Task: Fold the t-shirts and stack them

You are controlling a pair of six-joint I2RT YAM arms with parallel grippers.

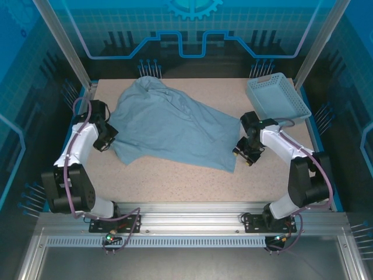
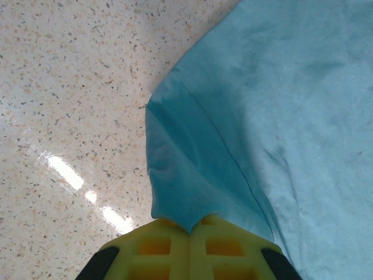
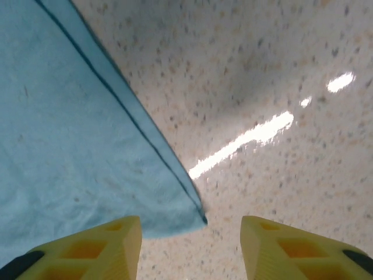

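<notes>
**A:** Where was the left hand (image 2: 189, 230) at that moment?

**B:** It was closed tight on a fold at the edge of the pale dusty-blue soft fabric t-shirt (image 1: 169, 125). The cloth rose straight out of its pinch and spread away ahead and to its right over the speckled beige counter (image 1: 175, 181).

**A:** And how did the t-shirt lie?

**B:** It was rumpled and unfolded. Its long axis ran on a diagonal from the far side, beyond the left hand, down towards the right hand (image 3: 191, 233).

**A:** Did the right hand have hold of it?

**B:** No. Its fingers stood apart with nothing between them. The hem corner lay flat just ahead of the gap, and the cloth ran off past its left finger.

**A:** So which was nearer?

**B:** The left held it and the right was just beside the corner. I judged the right needed only a short reach forward to take it. The light blue rectangular plastic mesh basket (image 1: 278, 98) sat beyond the right hand, apart from the t-shirt.
</notes>
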